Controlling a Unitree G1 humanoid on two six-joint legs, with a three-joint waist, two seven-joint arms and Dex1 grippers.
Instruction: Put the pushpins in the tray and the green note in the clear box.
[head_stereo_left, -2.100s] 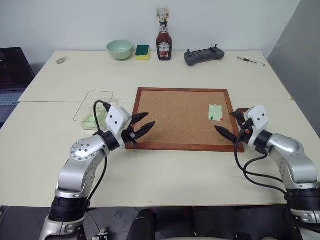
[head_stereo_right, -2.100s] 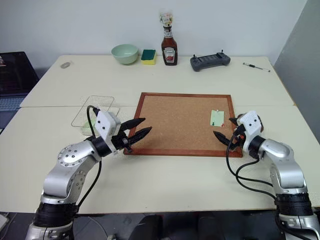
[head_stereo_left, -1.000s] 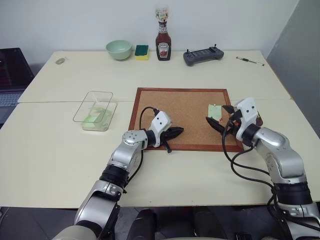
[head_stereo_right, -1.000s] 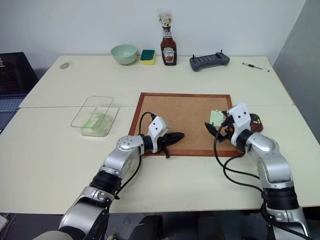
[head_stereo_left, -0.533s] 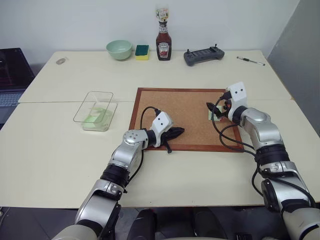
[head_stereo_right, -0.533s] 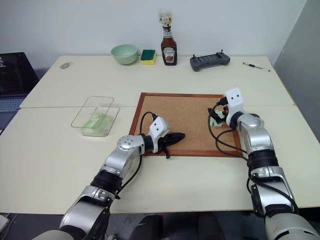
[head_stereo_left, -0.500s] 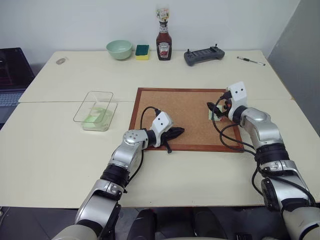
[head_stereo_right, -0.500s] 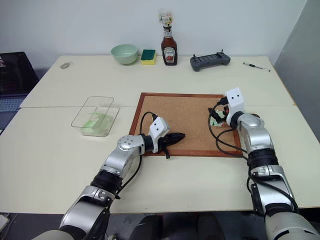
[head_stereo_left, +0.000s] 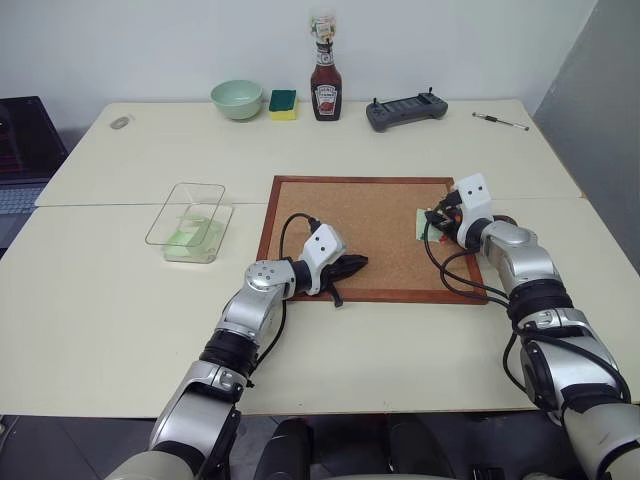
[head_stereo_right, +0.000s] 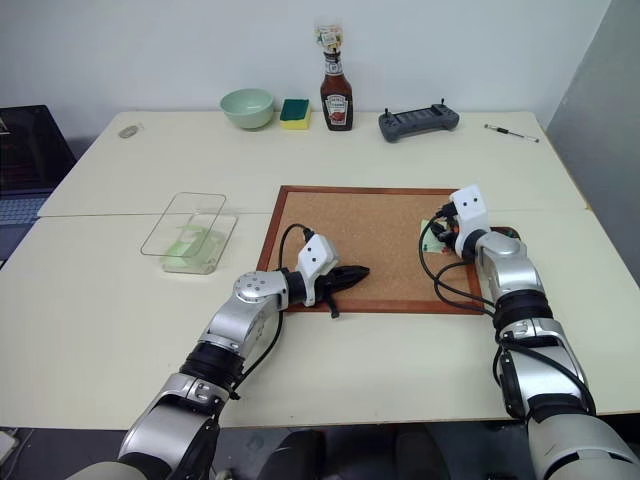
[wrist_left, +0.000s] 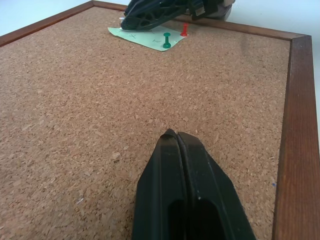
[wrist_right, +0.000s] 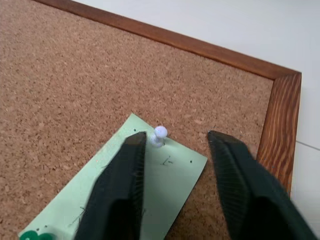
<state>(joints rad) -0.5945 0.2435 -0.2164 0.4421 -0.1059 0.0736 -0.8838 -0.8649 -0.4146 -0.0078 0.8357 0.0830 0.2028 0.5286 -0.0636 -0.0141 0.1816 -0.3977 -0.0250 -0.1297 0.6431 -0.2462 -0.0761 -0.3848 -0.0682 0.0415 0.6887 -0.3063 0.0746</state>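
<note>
Centrally in the left eye view, the cork board (head_stereo_left: 365, 237) is seen on the bench (head_stereo_left: 100, 300), with the left end effector (head_stereo_left: 352, 266) clenched empty at its lower edge. The right end effector (head_stereo_left: 432, 217) sits at the green note (head_stereo_left: 422, 224), right of centre. The clear box (head_stereo_left: 189, 221) lies at centre left.

Next, the left wrist view shows 2 pushpins (wrist_left: 176, 36) in the note, upper centre.

Finally, in the right wrist view, parted fingers (wrist_right: 125, 180) straddle the note beside a pale pin (wrist_right: 160, 133), nothing gripped.
</note>
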